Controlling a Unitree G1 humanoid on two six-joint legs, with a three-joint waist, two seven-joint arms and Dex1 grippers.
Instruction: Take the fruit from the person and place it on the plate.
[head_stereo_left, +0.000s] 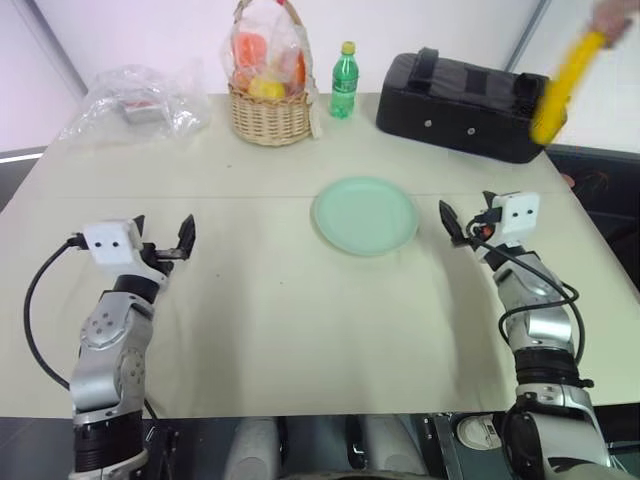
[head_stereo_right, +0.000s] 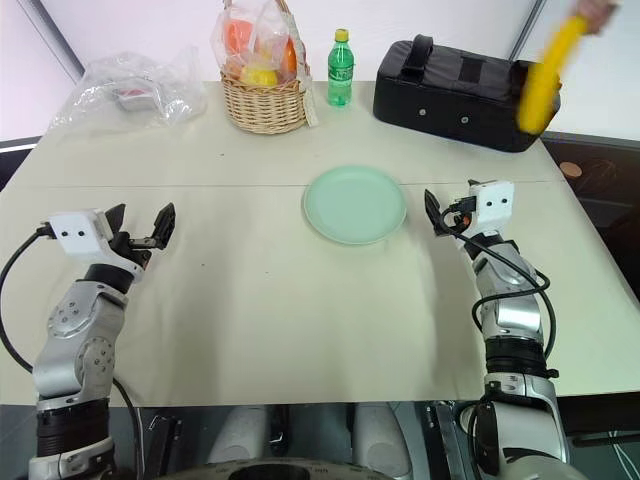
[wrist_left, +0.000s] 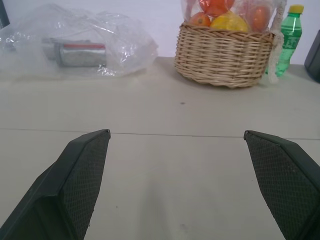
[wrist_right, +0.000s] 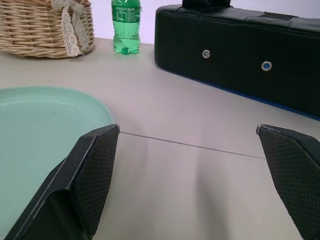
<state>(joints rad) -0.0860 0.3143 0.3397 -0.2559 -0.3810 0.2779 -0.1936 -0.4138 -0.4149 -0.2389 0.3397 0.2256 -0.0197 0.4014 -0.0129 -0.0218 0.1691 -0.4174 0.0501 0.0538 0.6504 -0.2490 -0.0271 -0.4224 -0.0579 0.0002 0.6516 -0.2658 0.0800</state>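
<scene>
Both my grippers, left (head_stereo_left: 163, 236) and right (head_stereo_left: 468, 218), are wide open and hold nothing. A person's hand (head_stereo_left: 612, 22) holds the banana (head_stereo_left: 565, 85) up high, far right, above the black bag (head_stereo_left: 460, 92). The green plate (head_stereo_left: 365, 215) sits between my grippers.

Bare table (head_stereo_left: 270, 320) around the plate (head_stereo_left: 365, 215); black case (head_stereo_left: 460, 95) blocks the far right

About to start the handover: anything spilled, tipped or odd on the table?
Nothing stands out. The plate lies flat and bare, the green bottle and wicker basket stand upright, and the banana hangs in the person's hand above the black case.
</scene>
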